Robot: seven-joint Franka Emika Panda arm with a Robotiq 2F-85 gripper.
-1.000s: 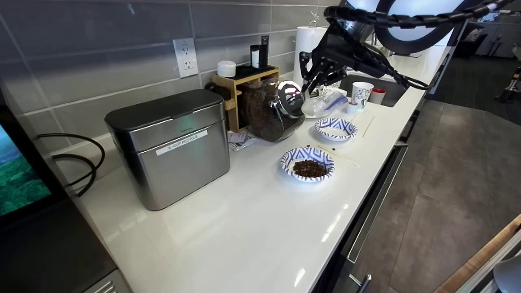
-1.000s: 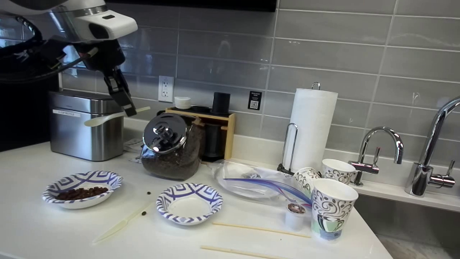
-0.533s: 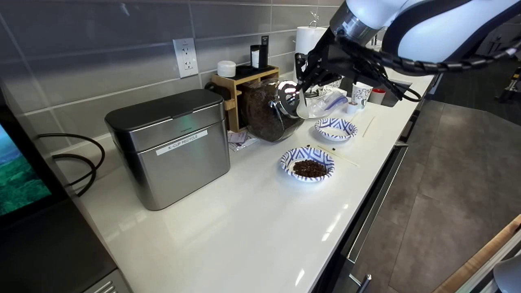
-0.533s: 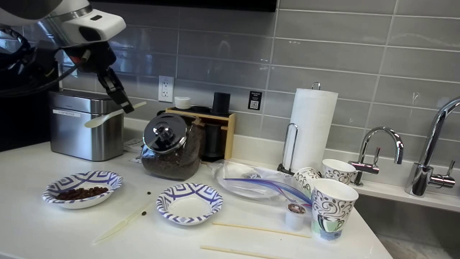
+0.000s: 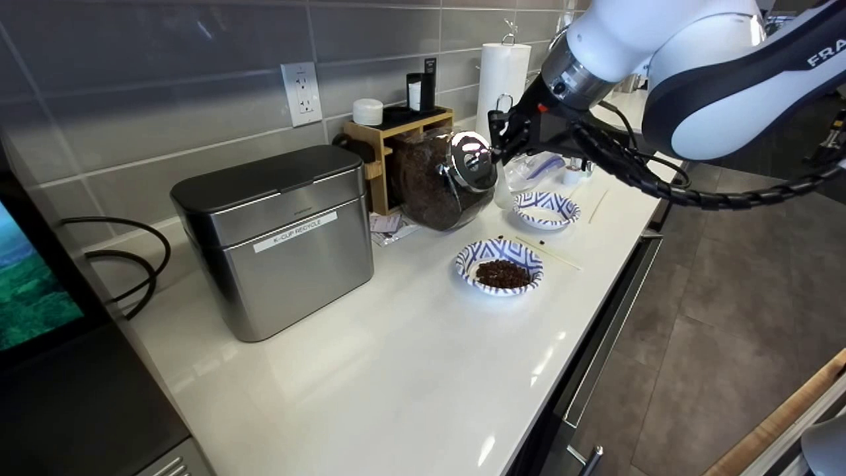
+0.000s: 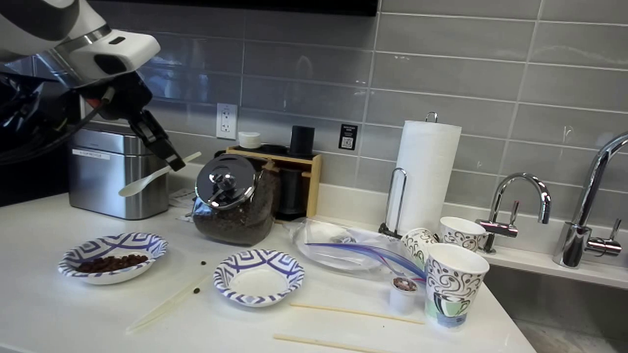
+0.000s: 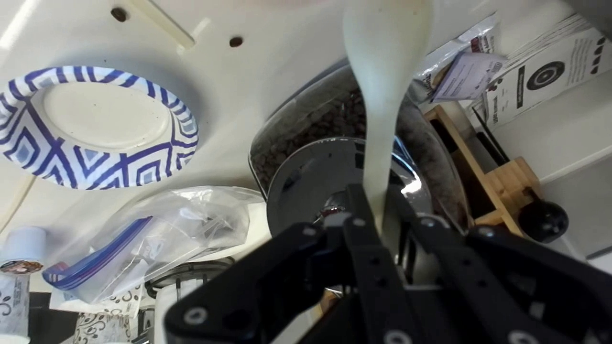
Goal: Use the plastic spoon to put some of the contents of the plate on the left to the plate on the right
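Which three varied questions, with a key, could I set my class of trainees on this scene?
1. True or false: the tool grips the plastic spoon.
2. In an exterior view, how many loose dark beans lie between the left plate and the right plate? (a) none (b) two (c) five
3. Fill in: in an exterior view, the label on the silver bin reads "K-CUP ____".
Key: 1 true; 2 b; 3 RECYCLE.

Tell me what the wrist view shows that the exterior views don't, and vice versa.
Only the wrist view makes out the round black design on a paper leaflet.

Only the exterior views show the source plate with its brown beans, the wall outlet and the robot's white arm.

Both share the gripper holding the plastic spoon, the target plate, the lidded jar and the plastic bag.
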